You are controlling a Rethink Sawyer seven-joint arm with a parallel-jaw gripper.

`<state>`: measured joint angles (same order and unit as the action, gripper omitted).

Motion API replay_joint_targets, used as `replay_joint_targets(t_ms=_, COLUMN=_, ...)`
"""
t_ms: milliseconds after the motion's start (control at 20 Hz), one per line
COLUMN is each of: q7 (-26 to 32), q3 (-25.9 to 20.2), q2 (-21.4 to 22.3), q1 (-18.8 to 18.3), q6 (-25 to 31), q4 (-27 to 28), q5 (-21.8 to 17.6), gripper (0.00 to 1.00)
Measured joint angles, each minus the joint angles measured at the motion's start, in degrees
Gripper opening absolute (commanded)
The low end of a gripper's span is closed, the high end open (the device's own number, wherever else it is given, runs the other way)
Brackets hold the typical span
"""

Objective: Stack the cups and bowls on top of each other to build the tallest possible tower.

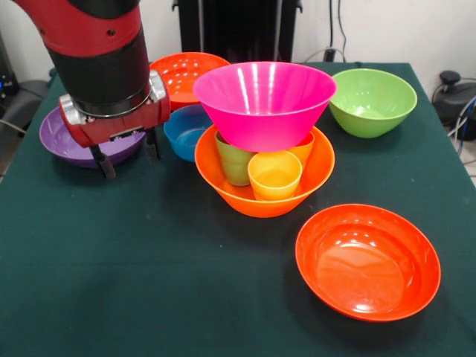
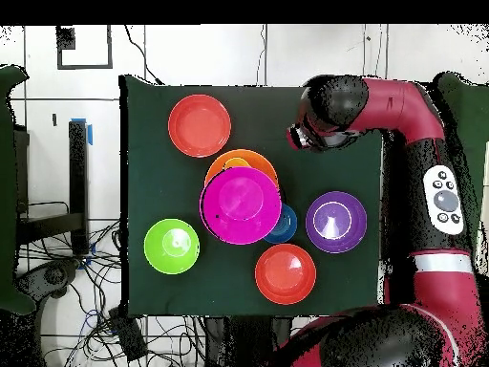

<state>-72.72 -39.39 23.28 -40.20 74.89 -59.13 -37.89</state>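
Tower (image 1: 264,149) — pink bowl on three cups in orange bowl; gripper (image 1: 128,158) spread, empty — no readable writing.

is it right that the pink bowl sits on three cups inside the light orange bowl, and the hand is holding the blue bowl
Not quite. The pink bowl does rest on the three cups inside the light orange bowl, but the hand holds nothing. In the front view its fingers hang open and empty, in front of the purple bowl; the blue bowl sits untouched on the table.
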Motion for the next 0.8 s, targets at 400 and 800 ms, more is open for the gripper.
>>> replay_joint_targets(t_ms=400, q7=0.00, q3=0.00, q2=-0.15, q1=0.01, q6=0.00, q4=0.57, q5=-0.36, gripper=1.00)
replay_joint_targets(t_ms=800, q7=0.44, q3=-0.01, q2=1.07, q1=-0.15, q6=1.44, q4=0.57, q5=-0.42, gripper=1.00)
